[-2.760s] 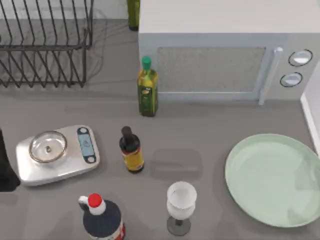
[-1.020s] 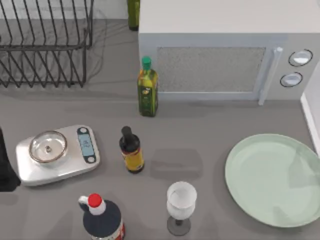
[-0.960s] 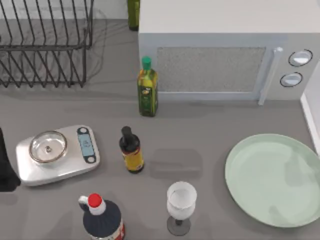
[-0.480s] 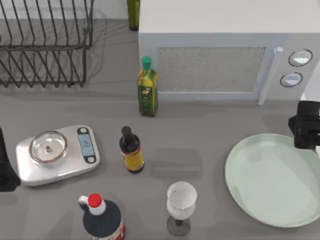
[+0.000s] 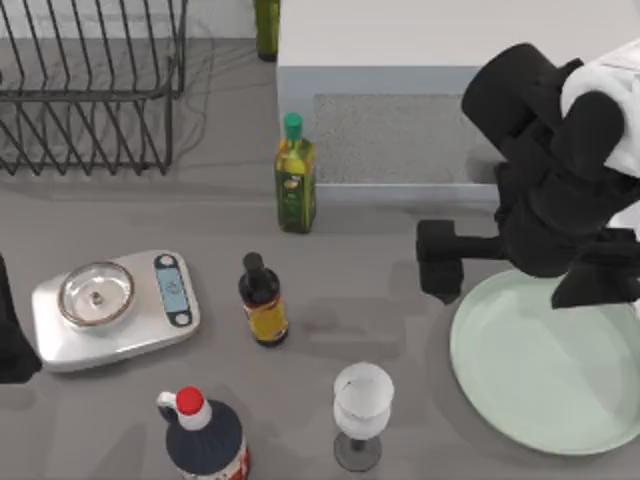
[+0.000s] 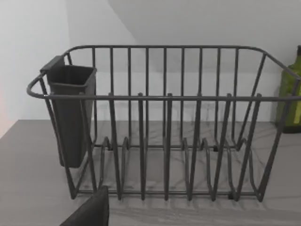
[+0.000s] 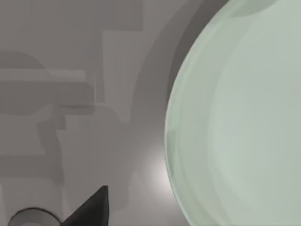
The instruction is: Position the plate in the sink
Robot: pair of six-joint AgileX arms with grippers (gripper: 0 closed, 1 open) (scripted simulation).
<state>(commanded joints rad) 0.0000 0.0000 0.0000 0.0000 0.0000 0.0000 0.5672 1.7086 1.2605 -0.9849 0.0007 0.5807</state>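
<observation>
Right tool (image 5: 600,275) hangs over the plate (image 5: 530,375), reaching step; its opening I cannot tell.
Next move, I judge: descend to the plate's rim nearest the microwave (image 5: 400,120) and grip it.

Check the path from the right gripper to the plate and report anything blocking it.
Nothing visible blocks it. The right gripper hangs over the plate at its far rim, and the right wrist view shows only bare table beside that rim.

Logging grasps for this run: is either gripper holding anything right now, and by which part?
Nothing is held. The plate lies flat on the table, with the right arm above its edge.
</observation>
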